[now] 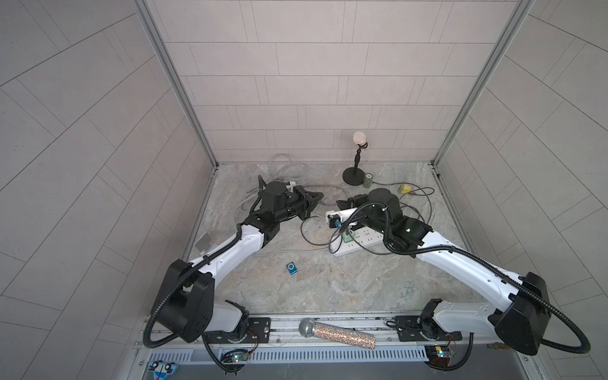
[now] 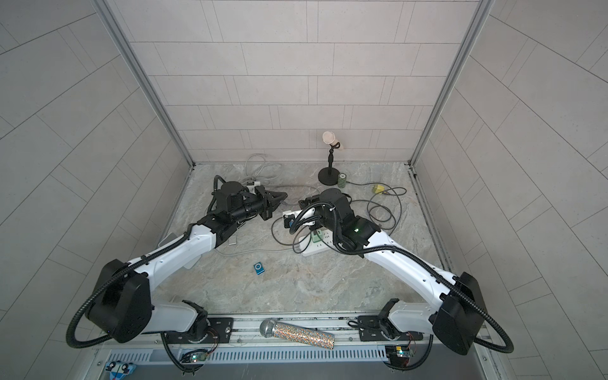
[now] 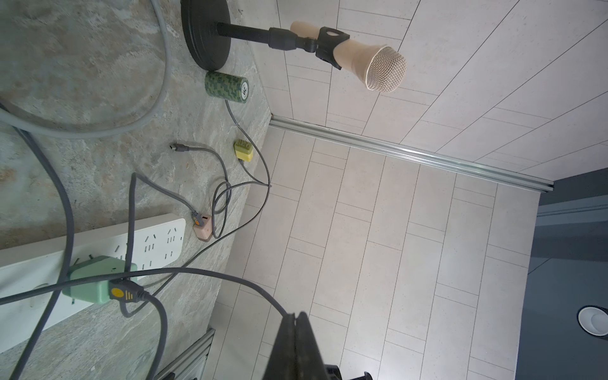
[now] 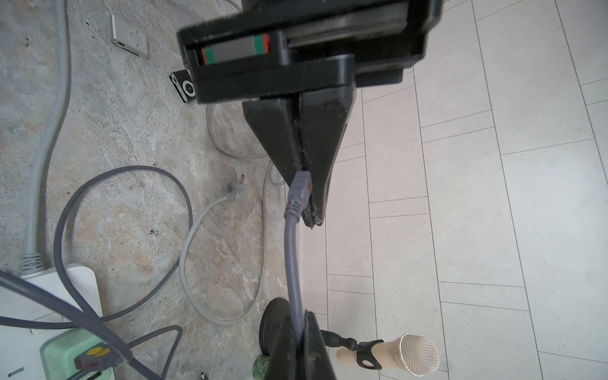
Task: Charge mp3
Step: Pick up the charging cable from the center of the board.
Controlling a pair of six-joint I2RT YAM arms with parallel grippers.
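Note:
A small blue mp3 player (image 1: 292, 268) (image 2: 259, 268) lies flat on the stone table, near the front and apart from both arms. My left gripper (image 3: 295, 316) (image 1: 316, 198) is shut on the small plug (image 4: 301, 186) of a grey cable. The cable (image 4: 292, 256) runs from that plug straight into my right gripper (image 4: 298, 324) (image 1: 339, 202), which is shut on it a short way along. Both grippers hover tip to tip above the table's middle. The cable's other end sits in a green charger (image 3: 92, 279) (image 4: 65, 352) plugged into the white power strip (image 3: 158, 235) (image 1: 365, 241).
A black player (image 4: 183, 86) and a silver one (image 4: 130, 36) lie on the table. A microphone on a stand (image 1: 358, 139), a green roll (image 1: 368, 180), a yellow adapter (image 1: 404, 189), a pink adapter (image 3: 202, 227) and loose cables crowd the back. A glitter microphone (image 1: 339, 332) rests on the front rail.

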